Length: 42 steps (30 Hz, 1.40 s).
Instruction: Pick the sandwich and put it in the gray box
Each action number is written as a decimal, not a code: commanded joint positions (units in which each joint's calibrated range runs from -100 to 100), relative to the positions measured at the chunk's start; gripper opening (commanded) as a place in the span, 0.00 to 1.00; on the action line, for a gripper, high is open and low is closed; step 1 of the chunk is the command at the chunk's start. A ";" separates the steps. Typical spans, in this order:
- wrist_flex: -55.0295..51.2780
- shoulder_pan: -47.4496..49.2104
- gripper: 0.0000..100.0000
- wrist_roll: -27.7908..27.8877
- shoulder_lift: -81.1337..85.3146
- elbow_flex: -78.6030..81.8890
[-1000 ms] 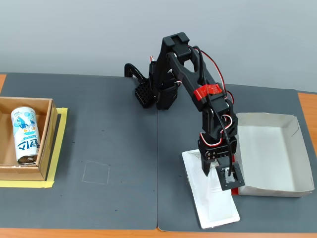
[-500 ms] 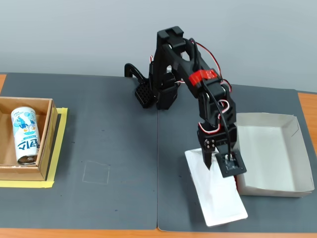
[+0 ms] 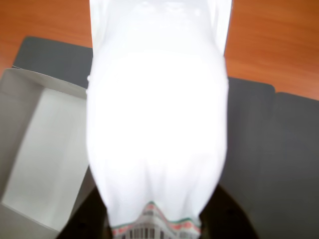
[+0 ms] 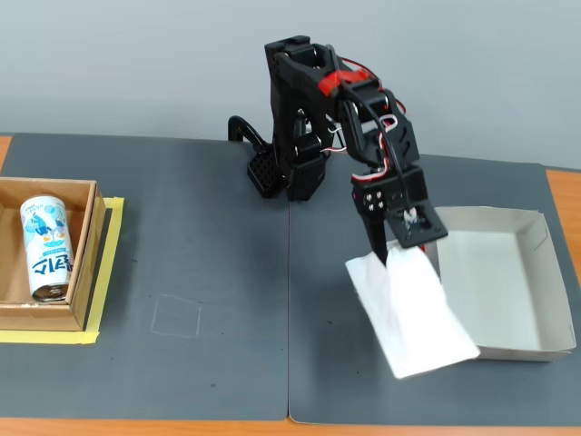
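Note:
The sandwich [image 4: 413, 309], a white elongated package, hangs tilted above the dark mat, held by its upper end. My gripper [image 4: 397, 242] is shut on that end. The package's lower right corner overlaps the near left corner of the gray box [image 4: 508, 282], a shallow pale tray at the right of the fixed view. In the wrist view the sandwich [image 3: 157, 124] fills the middle, with a barcode label at the bottom edge. There the gray box [image 3: 42, 149] lies to its left.
At the left edge, a brown cardboard box [image 4: 80, 263] framed with yellow tape holds a blue-and-white can [image 4: 45, 247]. The arm's base [image 4: 281, 173] stands at the back centre. A faint square outline [image 4: 177, 316] marks the mat. Orange table shows around the mat.
The gripper has risen and drawn back toward the base, lifting the sandwich off the mat. The package now hangs tilted beside the gray box's left wall.

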<state>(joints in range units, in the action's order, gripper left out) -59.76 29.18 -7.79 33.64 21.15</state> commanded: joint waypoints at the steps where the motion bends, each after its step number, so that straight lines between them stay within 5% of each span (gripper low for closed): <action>1: 0.03 3.46 0.02 1.46 3.87 -1.11; 16: 7.59 17.33 0.02 1.51 -3.67 -8.89; 42: 8.72 22.70 0.02 1.46 -37.67 -39.20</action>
<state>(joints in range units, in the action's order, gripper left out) -52.21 51.73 -6.18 -4.59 -14.68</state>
